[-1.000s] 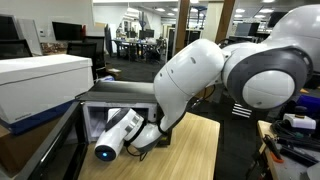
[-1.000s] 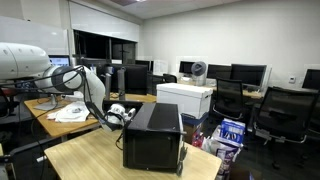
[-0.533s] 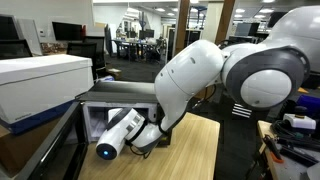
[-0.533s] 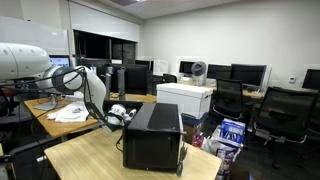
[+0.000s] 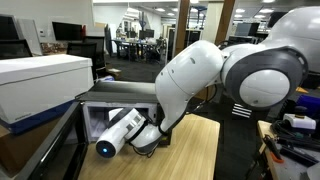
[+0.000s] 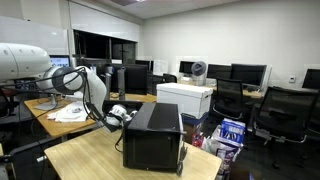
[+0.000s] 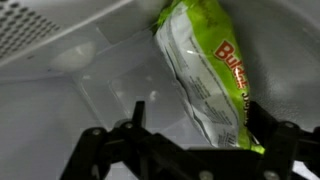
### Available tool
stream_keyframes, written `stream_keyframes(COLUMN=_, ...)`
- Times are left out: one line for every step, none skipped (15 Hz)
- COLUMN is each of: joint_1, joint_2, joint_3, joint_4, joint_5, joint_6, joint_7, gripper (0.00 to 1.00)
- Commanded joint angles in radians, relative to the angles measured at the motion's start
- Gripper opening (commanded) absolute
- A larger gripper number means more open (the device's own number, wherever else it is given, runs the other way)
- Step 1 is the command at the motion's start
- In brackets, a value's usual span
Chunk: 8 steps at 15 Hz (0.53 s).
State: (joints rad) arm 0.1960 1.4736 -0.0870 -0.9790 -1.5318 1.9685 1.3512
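In the wrist view my gripper point(image 7: 200, 125) is inside a white-walled oven cavity, jaws wide open. A green and white snack bag point(image 7: 205, 70) lies slanted on the cavity floor. Its near end reaches in between the two black fingers point(image 7: 138, 112), closer to the right-hand one. Neither finger presses on the bag. In both exterior views the arm reaches into the open front of a black microwave point(image 5: 120, 95) point(image 6: 152, 135) on a wooden table point(image 5: 195, 150). The arm hides the fingers and the bag in the first of those views, the microwave body in the second.
A white box point(image 5: 40, 85) point(image 6: 185, 97) stands beside the microwave. The cavity wall with its perforated panel point(image 7: 40, 30) closes in on the left and behind the bag. Desks with monitors point(image 6: 215, 72) and office chairs point(image 6: 280, 115) fill the room beyond.
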Motion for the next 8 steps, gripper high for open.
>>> stream_keyframes(joint_1=-0.014, joint_2=0.000, joint_3=0.009, joint_4=-0.002, joint_5=0.035, joint_6=0.003, joint_7=-0.063, gripper=1.00)
stream_keyframes(joint_1=-0.015, joint_2=0.000, joint_3=0.008, joint_4=-0.002, joint_5=0.037, joint_6=0.003, joint_7=-0.064, gripper=1.00)
stream_keyframes(joint_1=-0.014, joint_2=0.000, joint_3=0.003, joint_4=-0.005, joint_5=0.034, joint_6=0.001, joint_7=-0.053, gripper=1.00)
stream_keyframes(joint_1=-0.012, joint_2=0.000, joint_3=-0.004, joint_4=-0.010, joint_5=0.026, joint_6=0.000, joint_7=-0.043, gripper=0.75)
stream_keyframes(joint_1=-0.010, joint_2=0.000, joint_3=-0.011, joint_4=-0.016, joint_5=0.016, joint_6=0.004, joint_7=-0.026, gripper=0.73)
stream_keyframes(joint_1=-0.011, joint_2=0.001, joint_3=-0.015, joint_4=-0.023, joint_5=0.009, joint_6=0.011, joint_7=-0.016, gripper=0.67)
stream_keyframes(joint_1=-0.015, joint_2=0.002, joint_3=-0.015, joint_4=-0.025, joint_5=0.006, joint_6=0.022, joint_7=-0.013, gripper=0.59)
stream_keyframes(joint_1=-0.018, joint_2=0.004, joint_3=-0.014, joint_4=-0.025, joint_5=0.006, joint_6=0.028, joint_7=-0.014, gripper=0.53)
